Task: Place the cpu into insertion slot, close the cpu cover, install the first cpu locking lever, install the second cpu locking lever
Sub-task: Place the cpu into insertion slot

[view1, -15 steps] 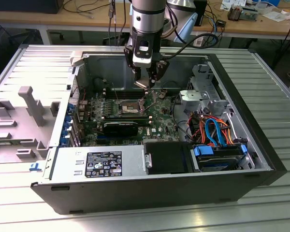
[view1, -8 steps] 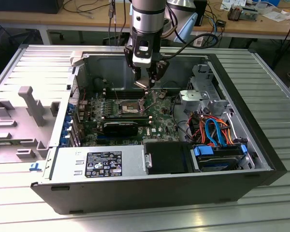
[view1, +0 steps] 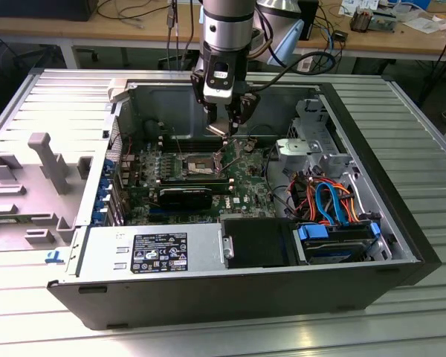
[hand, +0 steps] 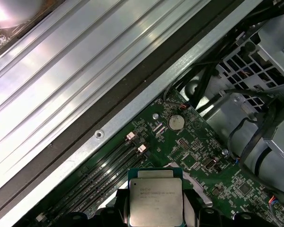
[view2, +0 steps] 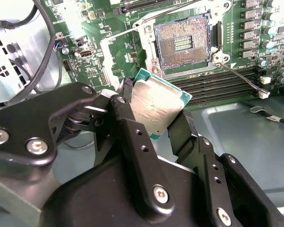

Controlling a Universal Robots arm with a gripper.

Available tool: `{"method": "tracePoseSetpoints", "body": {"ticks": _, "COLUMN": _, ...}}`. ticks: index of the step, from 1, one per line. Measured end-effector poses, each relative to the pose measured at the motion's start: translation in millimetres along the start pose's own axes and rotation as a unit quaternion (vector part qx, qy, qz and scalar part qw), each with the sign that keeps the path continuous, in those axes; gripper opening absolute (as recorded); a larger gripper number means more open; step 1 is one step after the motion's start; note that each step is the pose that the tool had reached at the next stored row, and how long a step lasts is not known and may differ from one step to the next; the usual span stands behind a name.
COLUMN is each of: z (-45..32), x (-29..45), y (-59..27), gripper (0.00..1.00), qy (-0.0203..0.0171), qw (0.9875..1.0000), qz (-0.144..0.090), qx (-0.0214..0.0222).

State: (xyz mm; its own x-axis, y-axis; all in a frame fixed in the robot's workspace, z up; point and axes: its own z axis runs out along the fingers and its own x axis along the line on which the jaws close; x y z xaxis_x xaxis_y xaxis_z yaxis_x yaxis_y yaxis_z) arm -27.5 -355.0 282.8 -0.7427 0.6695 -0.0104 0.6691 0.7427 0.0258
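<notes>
The gripper [view2: 154,118] clamps the cpu [view2: 157,101] by two opposite edges, hovering over the motherboard [view2: 109,28] near the uncovered insertion slot [view2: 182,43], inside the case [view1: 208,297].

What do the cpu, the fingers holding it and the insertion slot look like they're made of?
The cpu: silvery metal lid with a dull sheen, on a green board edge. The fingers: matte black, plastic or coated metal, hard to tell. The insertion slot: tan-gold contact field inside a silvery metal frame.
</notes>
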Motion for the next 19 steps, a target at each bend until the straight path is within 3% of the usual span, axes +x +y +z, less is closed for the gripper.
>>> {"method": "tracePoseSetpoints", "body": {"ticks": 19, "z": 0.0, "x": 0.0, "y": 0.0, "gripper": 0.54, "qy": -0.0006, "qw": 1.0000, "qz": 0.008, "qx": 0.0005}}
